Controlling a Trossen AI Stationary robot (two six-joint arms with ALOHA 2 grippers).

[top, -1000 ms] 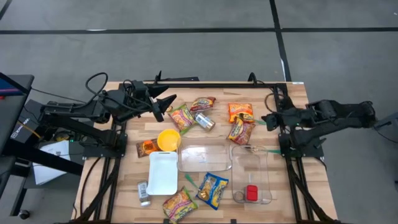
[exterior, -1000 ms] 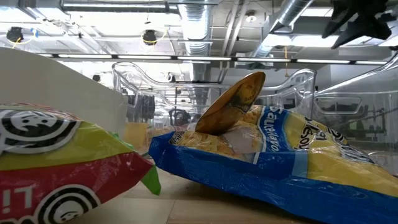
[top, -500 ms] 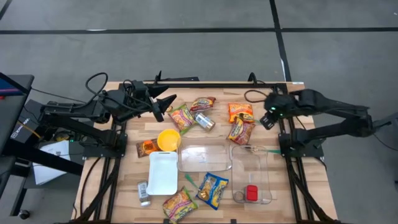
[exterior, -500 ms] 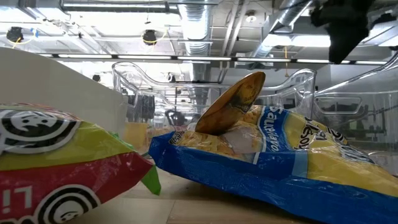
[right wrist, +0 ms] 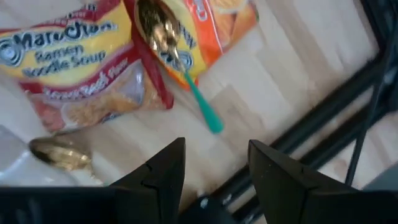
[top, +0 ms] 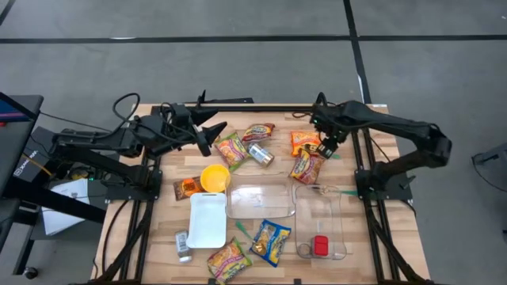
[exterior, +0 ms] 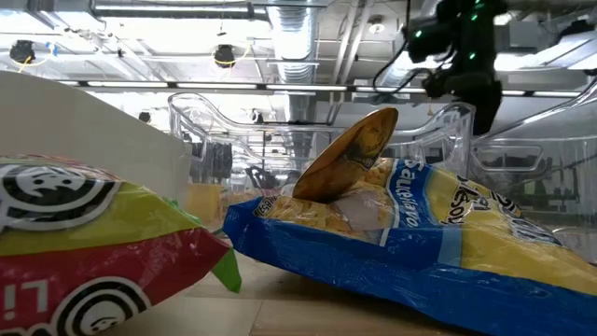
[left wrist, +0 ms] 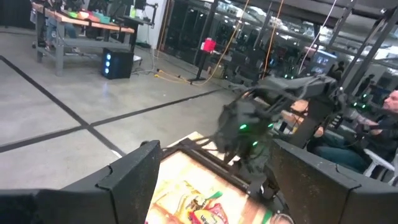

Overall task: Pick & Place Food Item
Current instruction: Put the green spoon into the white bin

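My right gripper (top: pixel 323 146) hangs open at the table's far right, pointing down, with nothing between its fingers (right wrist: pixel 163 167). Just beneath it lie a red-and-yellow ramen packet (right wrist: pixel 81 62) and an orange snack packet (right wrist: pixel 217 18), both flat on the wood. A spoon with a teal handle (right wrist: pixel 186 74) rests its bowl on the orange packet. In the low view the right gripper (exterior: pixel 466 75) stands high above the clear containers. My left gripper (top: pixel 212 133) waits open at the far left, held level above the table.
Two clear containers (top: pixel 260 202) (top: pixel 321 222), a white tray (top: pixel 207 220) and a yellow bowl (top: pixel 214 177) fill the table's middle. More snack packets (top: pixel 232 149) (top: pixel 271 241) (top: pixel 229 259) and a can (top: pixel 260 153) lie around them. A second spoon (right wrist: pixel 59 152) lies near the ramen packet.
My right gripper has moved a little toward the left, coming over the orange and ramen packets. It has tipped from near level to pointing down, rolled, and sunk lower. Nothing on the table has moved.
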